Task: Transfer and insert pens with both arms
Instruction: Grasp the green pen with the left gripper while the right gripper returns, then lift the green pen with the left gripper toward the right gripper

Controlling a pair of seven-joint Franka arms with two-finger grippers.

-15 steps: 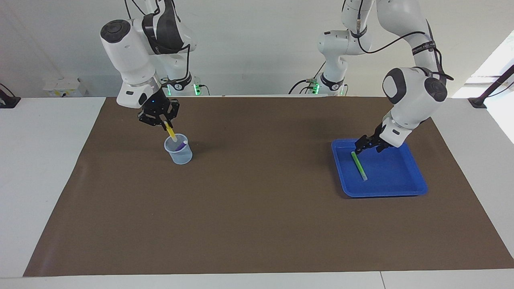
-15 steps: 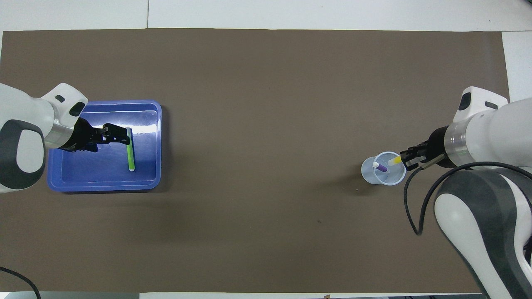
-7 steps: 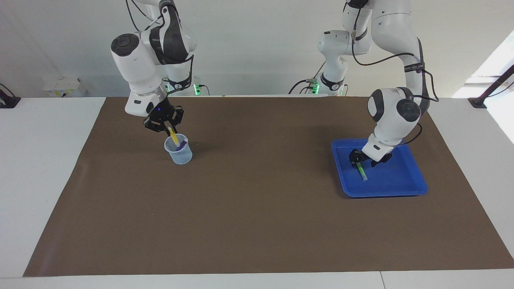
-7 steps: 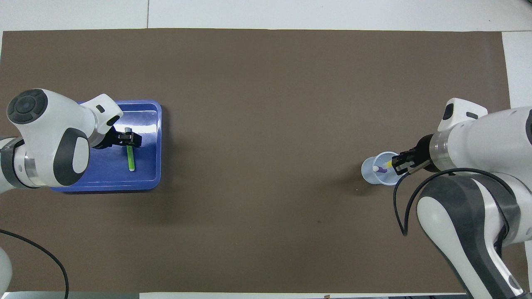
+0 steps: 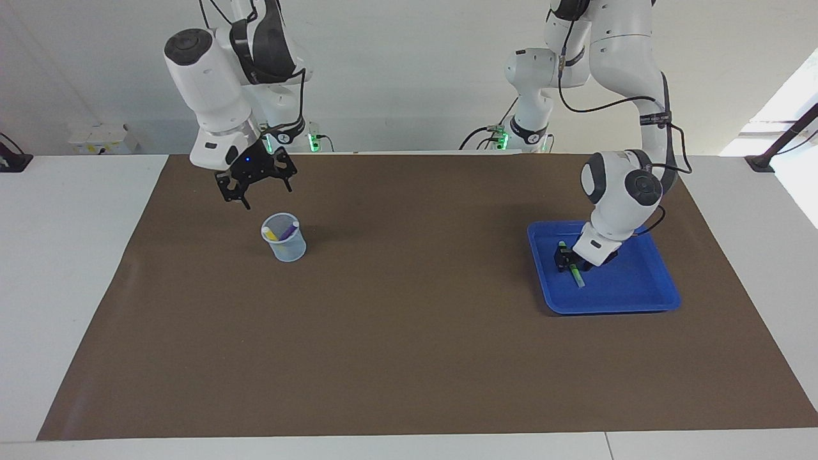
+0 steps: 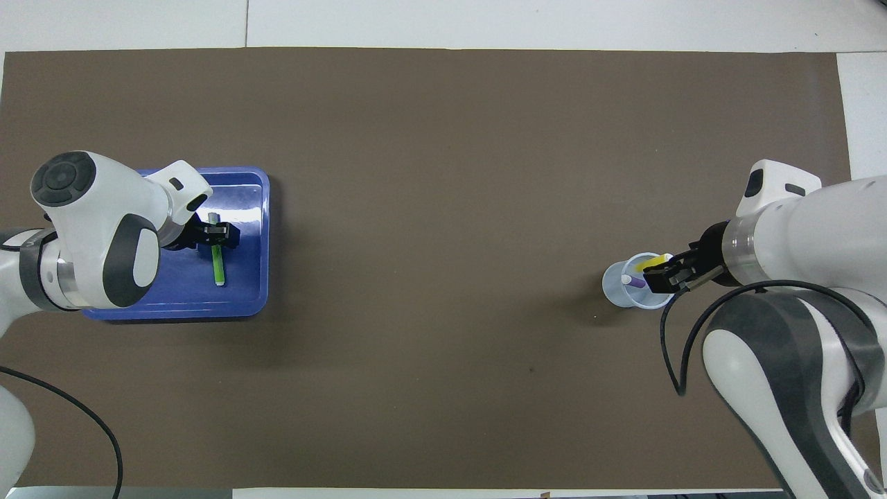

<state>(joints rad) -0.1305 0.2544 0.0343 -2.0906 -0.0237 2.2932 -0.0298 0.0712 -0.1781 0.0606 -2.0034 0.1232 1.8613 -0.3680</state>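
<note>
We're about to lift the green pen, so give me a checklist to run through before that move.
1. Left gripper down at the green pen: ok.
2. Its fingers closed on the pen: cannot tell.
3. Pen lies flat in the blue tray: ok.
4. Right gripper open, raised above the cup: ok.
5. Yellow pen and purple pen inside the cup: ok.
6. Cup upright: ok.
</note>
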